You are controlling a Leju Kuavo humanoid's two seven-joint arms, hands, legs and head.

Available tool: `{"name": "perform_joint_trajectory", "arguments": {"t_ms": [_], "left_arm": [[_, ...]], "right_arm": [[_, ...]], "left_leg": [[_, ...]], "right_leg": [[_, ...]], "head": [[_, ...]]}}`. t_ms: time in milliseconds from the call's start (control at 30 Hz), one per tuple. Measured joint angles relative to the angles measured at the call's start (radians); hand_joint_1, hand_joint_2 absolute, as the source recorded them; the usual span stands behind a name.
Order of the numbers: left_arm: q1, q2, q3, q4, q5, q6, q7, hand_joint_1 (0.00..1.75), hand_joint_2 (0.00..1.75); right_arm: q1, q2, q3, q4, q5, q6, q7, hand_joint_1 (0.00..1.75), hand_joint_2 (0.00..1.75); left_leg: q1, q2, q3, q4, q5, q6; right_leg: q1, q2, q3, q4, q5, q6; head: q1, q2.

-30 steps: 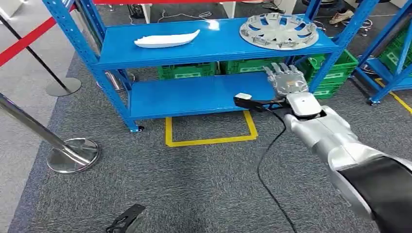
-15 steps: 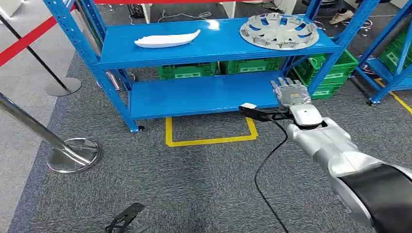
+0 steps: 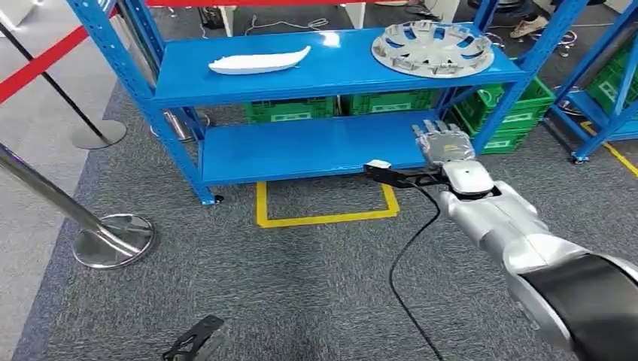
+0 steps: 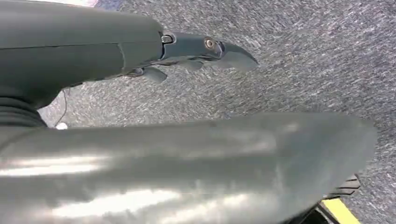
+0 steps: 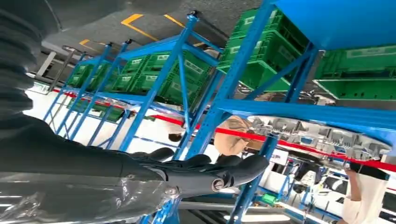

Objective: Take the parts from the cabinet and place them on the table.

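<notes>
While the blue cabinet (image 3: 331, 71) is seen from above in the head view, a silver wheel cover (image 3: 432, 48) lies on the right of its top shelf and a white curved part (image 3: 259, 62) on the left of the same shelf, the two well apart. The right hand (image 3: 445, 143) is held out in front of the lower shelf, below the wheel cover and touching neither part, with its fingers straight, spread and holding nothing. Green crates (image 3: 338, 105) are stacked behind the cabinet, and a yellow floor marking (image 3: 323, 218) is seen on the grey carpet. In the left wrist view, the left hand (image 4: 196, 46) is seen above the carpet with fingers extended and nothing held. In the right wrist view, the dark fingers (image 5: 205, 170) are seen extended beneath the wheel cover (image 5: 322, 135).
</notes>
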Motion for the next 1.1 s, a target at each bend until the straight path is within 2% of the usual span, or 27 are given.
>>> {"name": "perform_joint_trajectory", "arguments": {"t_ms": [267,467,800,1100], "left_arm": [[0.0,0.0,0.002,0.0,-0.002,-0.001,0.0,0.0,0.0],[0.003,0.0,0.003,0.0,-0.005,-0.004,0.0,0.0,0.0],[0.002,0.0,0.003,0.0,-0.008,-0.011,-0.002,0.0,0.0],[0.002,0.0,0.003,0.0,-0.01,-0.014,-0.003,0.0,0.0]], "right_arm": [[-0.002,0.003,-0.009,0.0,0.0,-0.006,-0.002,0.0,1.75],[-0.011,0.009,-0.023,-0.005,0.008,-0.041,-0.013,0.0,1.75],[-0.021,0.052,-0.02,-0.014,0.037,-0.041,-0.045,0.0,1.75],[-0.021,0.063,-0.02,-0.014,0.043,-0.039,-0.057,0.0,1.75]], "left_leg": [[0.0,0.0,0.0,0.0,0.0,0.0],[0.0,0.0,0.0,0.0,0.0,0.0],[0.0,0.0,0.0,0.0,0.0,0.0],[0.0,0.0,0.0,0.0,0.0,0.0]], "right_leg": [[0.0,0.0,0.0,0.0,0.0,0.0],[0.0,0.0,0.0,0.0,0.0,0.0],[0.0,0.0,-0.001,0.0,0.0,0.0],[0.0,0.0,0.0,0.0,0.0,0.0]], "head": [[0.0,0.0],[0.0,0.0],[0.0,0.0],[0.0,0.0]]}}
